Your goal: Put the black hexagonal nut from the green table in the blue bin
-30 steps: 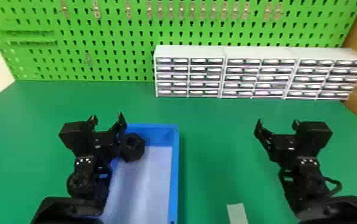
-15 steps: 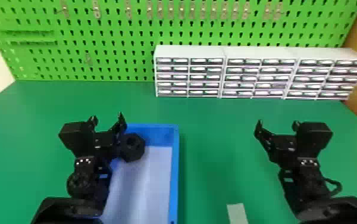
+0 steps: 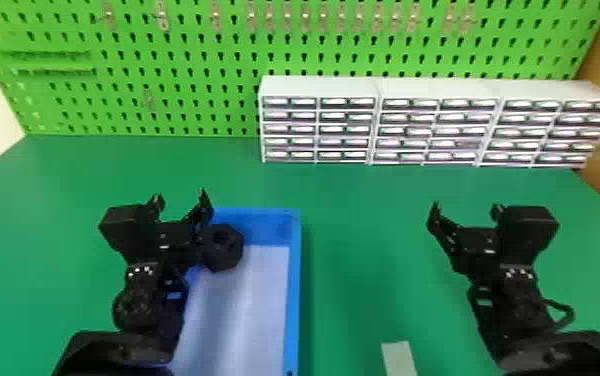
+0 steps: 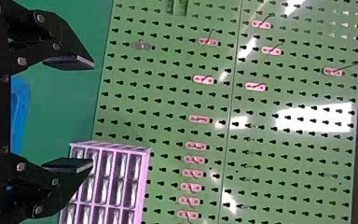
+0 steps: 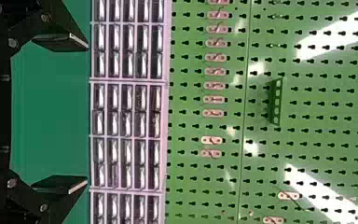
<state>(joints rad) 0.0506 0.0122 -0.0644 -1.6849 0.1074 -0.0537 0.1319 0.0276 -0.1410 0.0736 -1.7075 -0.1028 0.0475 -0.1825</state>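
We face a green pegboard (image 3: pixel 204 82) bearing metal hooks (image 3: pixel 305 17) and bright reflections (image 4: pixel 314 117), with white drawer units (image 3: pixel 436 122) side by side before it.

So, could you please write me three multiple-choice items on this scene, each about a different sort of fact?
1. Where is the black nut?
A) in the blue bin
B) on the pegboard
C) on the table's right side

2. How many white drawer units stand at the back?
A) two
B) three
C) five

3. How are the fingers of the right gripper?
A) shut
B) pinching a bolt
C) apart

1 A: it sits within the bin's walls.
2 B: three stand side by side.
3 C: a wide gap separates them.
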